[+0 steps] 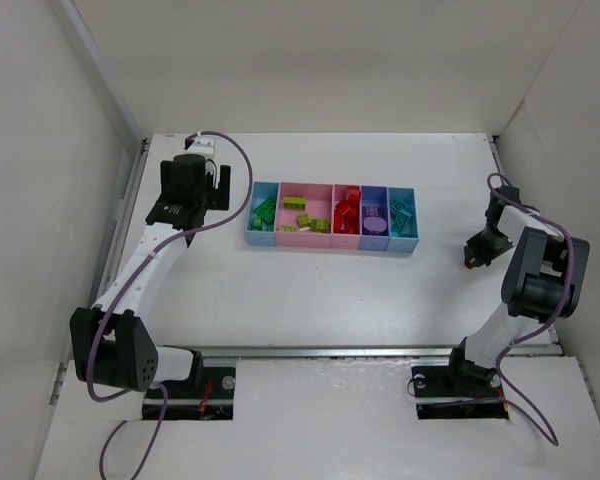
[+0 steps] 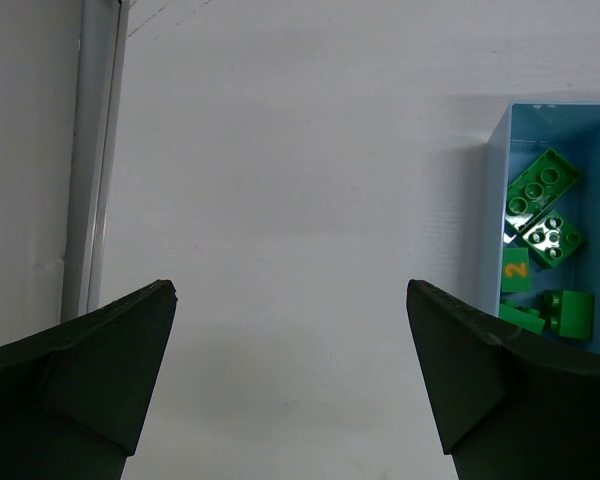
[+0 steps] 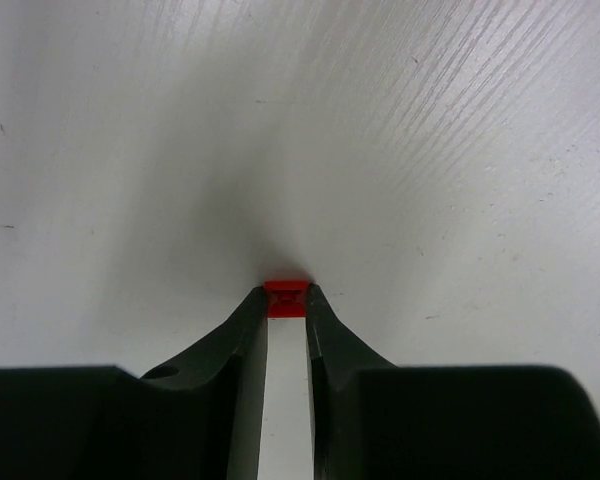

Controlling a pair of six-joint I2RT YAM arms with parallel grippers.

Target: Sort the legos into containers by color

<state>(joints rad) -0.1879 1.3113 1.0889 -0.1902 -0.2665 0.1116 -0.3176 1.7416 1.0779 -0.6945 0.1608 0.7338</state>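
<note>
Red lego (image 3: 286,297) clamped in right claw (image 3: 285,300) tips at counter (image 3: 430,150); narrow pink tray (image 1: 346,243) holding reds lies well left. Left claw (image 2: 290,285) apart, empty.

Left gripper (image 2: 290,290), right gripper (image 3: 285,295): matte black wedge fingers (image 2: 100,370), tapering to tips. Behind them, left arm (image 1: 145,255), right arm (image 1: 495,330): white links, black joint housings, looping purple cable (image 1: 238,160).

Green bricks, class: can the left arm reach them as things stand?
Probably yes: the open left gripper hangs beside the tray holding the green bricks, only bare table between.
</note>
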